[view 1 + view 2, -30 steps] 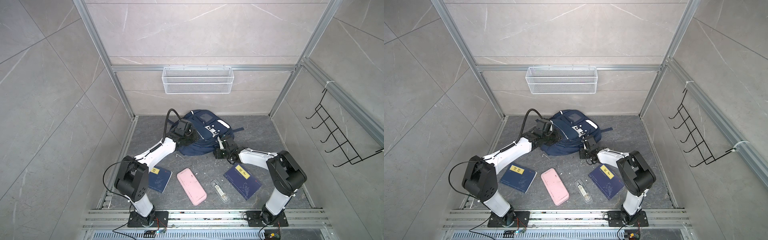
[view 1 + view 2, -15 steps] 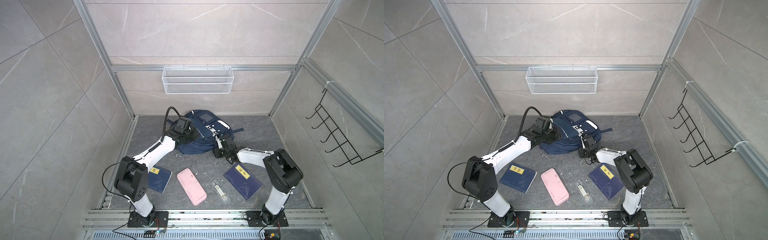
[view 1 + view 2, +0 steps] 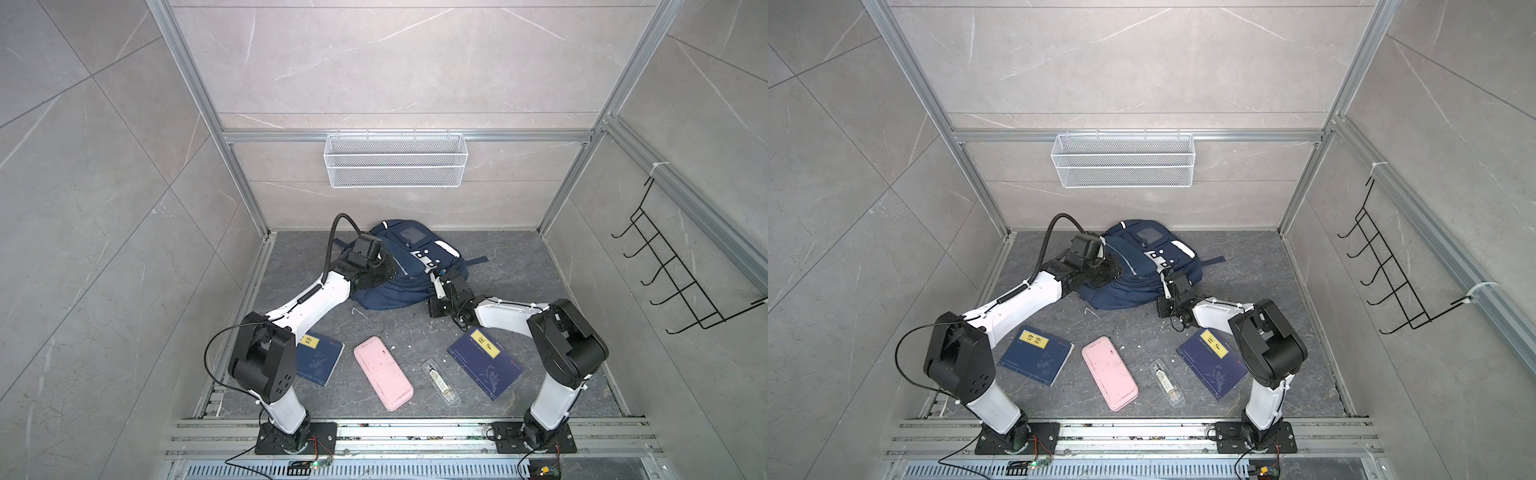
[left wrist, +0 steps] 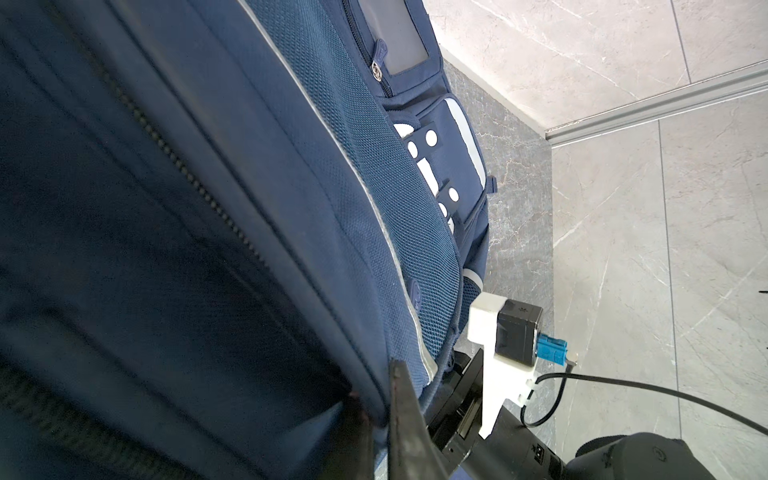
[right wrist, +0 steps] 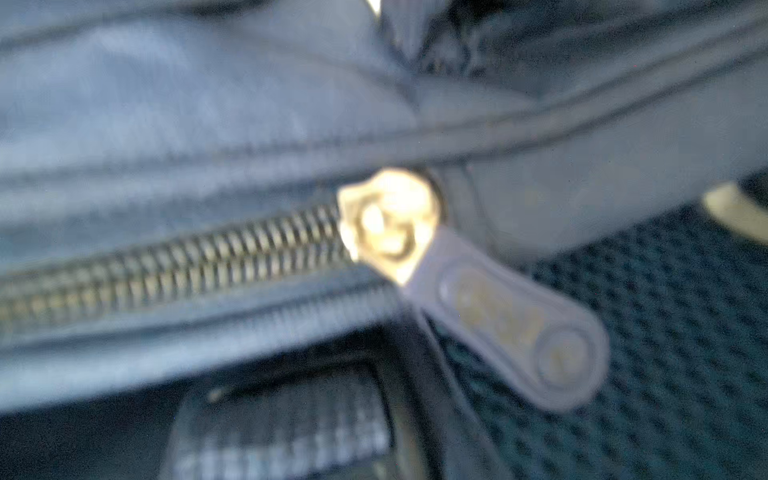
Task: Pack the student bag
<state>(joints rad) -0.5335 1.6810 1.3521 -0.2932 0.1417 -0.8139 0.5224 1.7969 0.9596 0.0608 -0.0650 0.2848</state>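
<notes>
item: student bag (image 3: 409, 266) — flat at rear-centre floor; r gripper (image 3: 441, 274) just snapped shut by zip pull (image 5: 519, 324), hold on it unclear; l gripper (image 4: 379, 390) pinches bag fabric — unzip prob. next, nothing packed yet.

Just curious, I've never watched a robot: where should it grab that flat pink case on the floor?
Likely from straight above, with a gripper closing across the short width of the flat pink rounded-rectangle case near its middle. It lies flat on the grey floor, long and narrow, with bare floor along both long edges, so nothing crowds the approach.
</notes>
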